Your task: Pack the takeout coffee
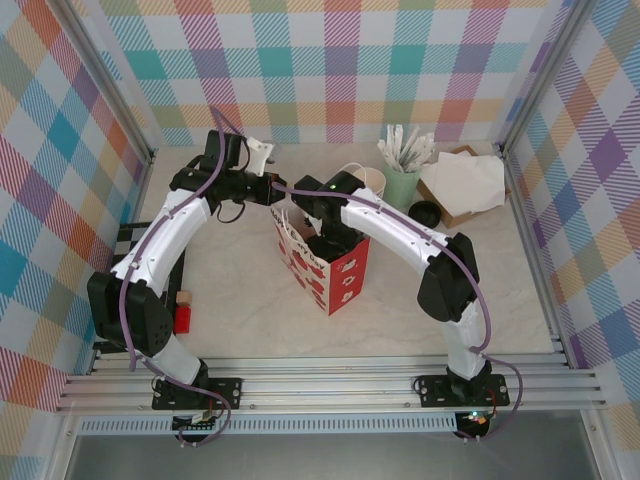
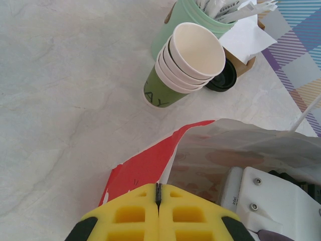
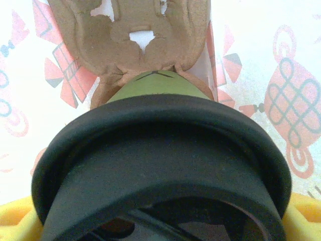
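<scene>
The takeout coffee point(image 3: 156, 86) is a dark-green cup with a black lid point(image 3: 160, 145), seen very close in the right wrist view. It sits inside the red-and-white paper bag point(image 1: 338, 278), its base down at a brown cardboard carrier point(image 3: 131, 30) on the bag's floor. My right gripper point(image 3: 160, 216) reaches into the bag point(image 3: 261, 100) and is shut on the cup, with yellow fingers point(image 3: 15, 221) showing at both lower corners. My left gripper point(image 2: 158, 191) is shut on the bag's upper rim point(image 2: 150, 158) and holds the mouth open.
Behind the bag stand a stack of empty green cups point(image 2: 186, 63), a pale mint cup of white sticks point(image 1: 402, 172), a loose black lid point(image 2: 224, 78) and a cardboard box with napkins point(image 1: 465, 185). A small red block point(image 1: 183, 318) lies by the left arm's base.
</scene>
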`<state>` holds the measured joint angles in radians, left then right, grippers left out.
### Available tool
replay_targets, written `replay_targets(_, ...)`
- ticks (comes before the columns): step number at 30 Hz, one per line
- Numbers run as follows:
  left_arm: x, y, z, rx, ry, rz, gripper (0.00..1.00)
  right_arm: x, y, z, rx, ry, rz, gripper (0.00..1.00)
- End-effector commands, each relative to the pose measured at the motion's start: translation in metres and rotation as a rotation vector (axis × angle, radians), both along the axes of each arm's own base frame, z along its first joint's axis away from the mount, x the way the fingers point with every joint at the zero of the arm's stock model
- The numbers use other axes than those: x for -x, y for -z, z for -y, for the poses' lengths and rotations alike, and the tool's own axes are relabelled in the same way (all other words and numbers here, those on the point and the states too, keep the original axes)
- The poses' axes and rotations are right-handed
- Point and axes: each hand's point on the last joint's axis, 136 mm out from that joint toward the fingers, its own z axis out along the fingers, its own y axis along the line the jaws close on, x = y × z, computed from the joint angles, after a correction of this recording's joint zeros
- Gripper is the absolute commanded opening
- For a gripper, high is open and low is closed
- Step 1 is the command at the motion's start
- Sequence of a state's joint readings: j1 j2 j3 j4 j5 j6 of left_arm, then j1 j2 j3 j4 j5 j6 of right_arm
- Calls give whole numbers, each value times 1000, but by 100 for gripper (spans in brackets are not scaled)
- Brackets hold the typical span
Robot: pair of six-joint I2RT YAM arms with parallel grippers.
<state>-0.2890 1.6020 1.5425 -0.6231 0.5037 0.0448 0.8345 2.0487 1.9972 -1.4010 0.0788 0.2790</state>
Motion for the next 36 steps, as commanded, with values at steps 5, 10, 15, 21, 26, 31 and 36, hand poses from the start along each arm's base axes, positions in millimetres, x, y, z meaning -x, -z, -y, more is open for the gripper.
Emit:
replay_targets(5, -2, -4, -8, -24, -22, 35, 0, 0, 1, 8, 42, 8, -8, 61)
replay_targets(10, -2, -6, -9, -27, -20, 42, 0, 4, -3, 15, 66, 12, -16, 61)
replay_targets(15, -3, -6, -9, -30, -20, 47, 0, 7, -1, 18, 84, 10, -36, 60)
replay_targets(21, -3, -6, -8, -33, -15, 46, 0, 9, -8, 19, 84, 16, -44, 60)
replay_targets(26, -2, -4, -7, -27, -3, 43, 0, 9, -16, 17, 62, 22, -34, 60)
replay_targets(31, -1, -7, -5, -23, 10, 57, 0, 11, -15, 17, 65, 24, -44, 60)
replay_targets(36, -2, -11, -4, -15, 19, 71, 0, 15, 4, 20, 99, 27, -81, 60)
